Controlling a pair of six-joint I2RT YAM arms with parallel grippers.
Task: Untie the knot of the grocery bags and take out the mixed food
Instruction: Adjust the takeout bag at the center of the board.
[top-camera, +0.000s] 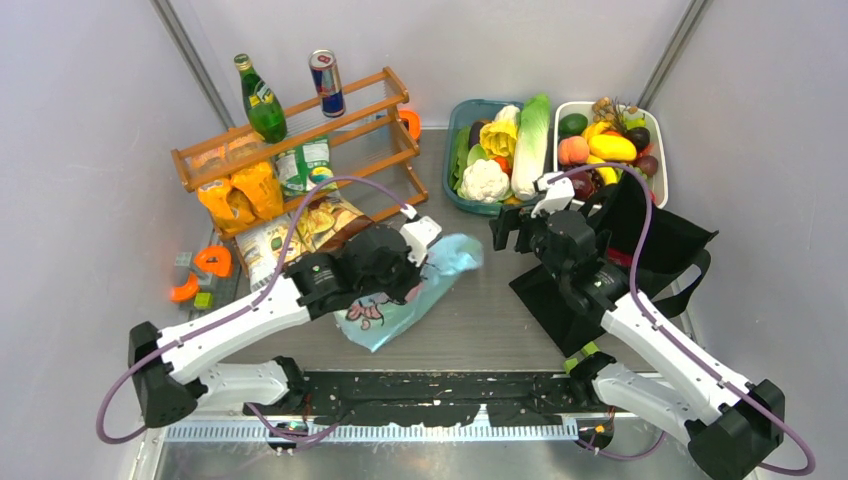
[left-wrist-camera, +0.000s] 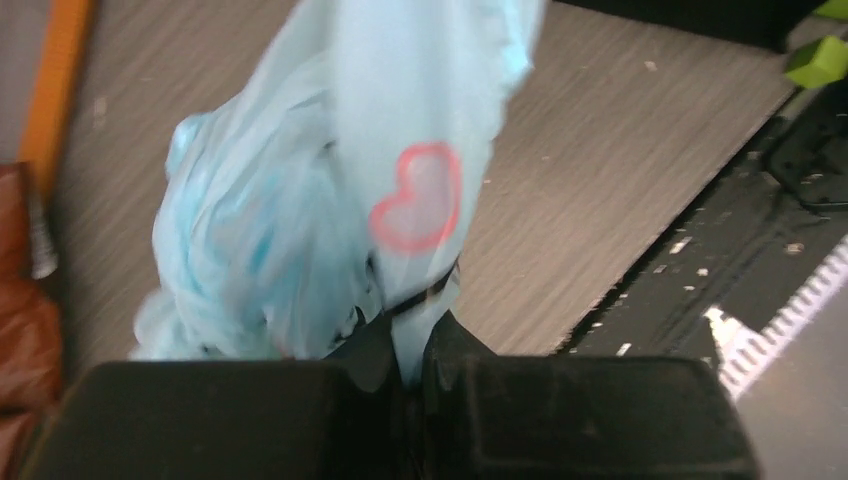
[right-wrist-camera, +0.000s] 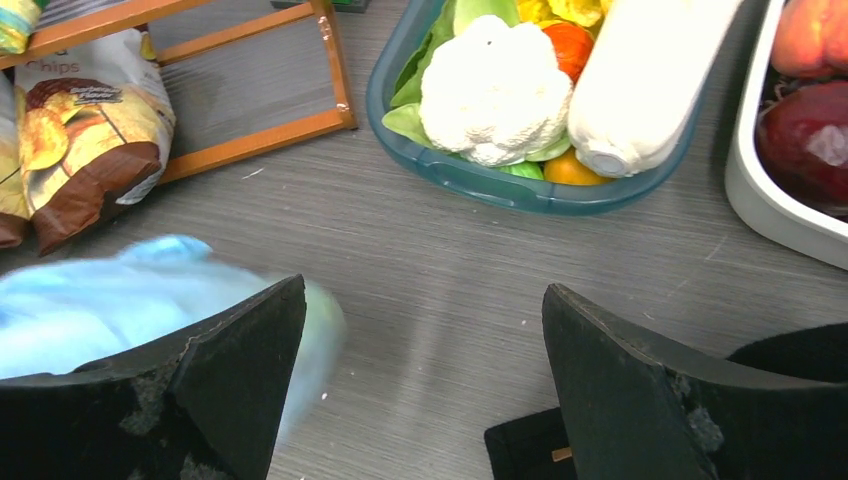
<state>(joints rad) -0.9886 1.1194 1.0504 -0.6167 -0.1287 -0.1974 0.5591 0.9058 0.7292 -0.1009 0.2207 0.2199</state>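
Left claw (left-wrist-camera: 415, 370) was clenched on a fold of the thin blue bag (left-wrist-camera: 300, 200), pinching the plastic right at the fingertips, with a pink heart print just above the grip in the left wrist view. From above, that bag (top-camera: 400, 310) hung from the left claw over the table (top-camera: 480, 320) between the two arms. Its long axis ran from the near left up toward the far right, so its crumpled upper end pointed at the right claw (top-camera: 515, 232). The right claw (right-wrist-camera: 420, 340) was spread wide and grasped nothing. In its own view the blue plastic showed beside and partly behind its left finger (right-wrist-camera: 230, 390), while bare table filled the gap between the fingers. The bag therefore lay to the right claw's left, close but seemingly not touching, though blur made that hard to settle. The left arm was the nearer one, as it already had hold. The black tote (top-camera: 660, 250) stood behind the right arm. I could not tell where the knot sat in the bunched plastic. Any untying would likely need the free claw to cross leftward onto the bag's raised end.
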